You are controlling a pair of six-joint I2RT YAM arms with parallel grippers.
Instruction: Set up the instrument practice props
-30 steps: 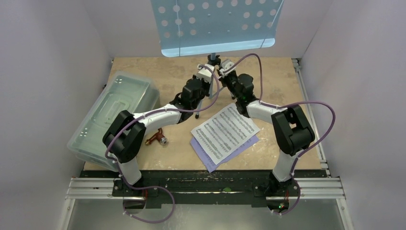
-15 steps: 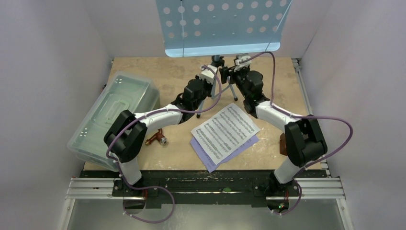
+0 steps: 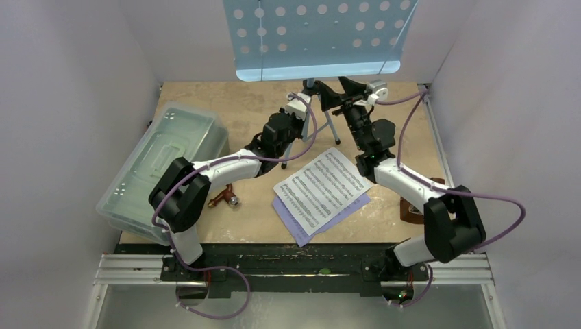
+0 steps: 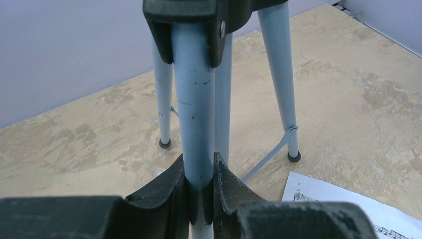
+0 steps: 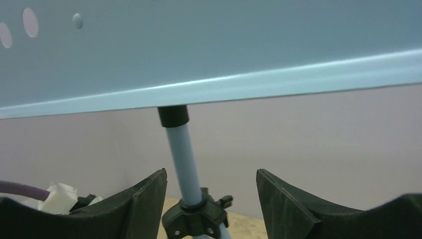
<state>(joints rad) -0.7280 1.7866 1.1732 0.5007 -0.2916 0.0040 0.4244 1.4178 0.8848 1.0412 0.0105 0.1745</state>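
The light-blue music stand stands at the back of the table, its perforated desk (image 3: 315, 34) overhead. My left gripper (image 3: 305, 103) is shut on the stand's tube (image 4: 196, 99), the jaws (image 4: 200, 172) pinching it above the tripod feet. My right gripper (image 3: 337, 92) is open just right of the post. In its wrist view the jaws (image 5: 211, 184) stand wide apart, the post (image 5: 181, 159) and black collar (image 5: 196, 219) ahead of them, untouched. White sheet-music pages (image 3: 322, 188) lie on a lilac page (image 3: 301, 232) mid-table. The brown metronome (image 3: 413, 209) sits at the right, partly behind my right arm.
A large clear lidded box (image 3: 161, 168) lies along the left side. A small coppery object with a silver tip (image 3: 225, 199) rests near my left arm. White walls close the back and sides; a metal rail (image 3: 438, 144) runs along the right edge.
My right gripper let go of the stand's post, opened, and rose, the arm partly uncovering the metronome. The stand's desk shifted slightly. My left gripper has kept its hold.
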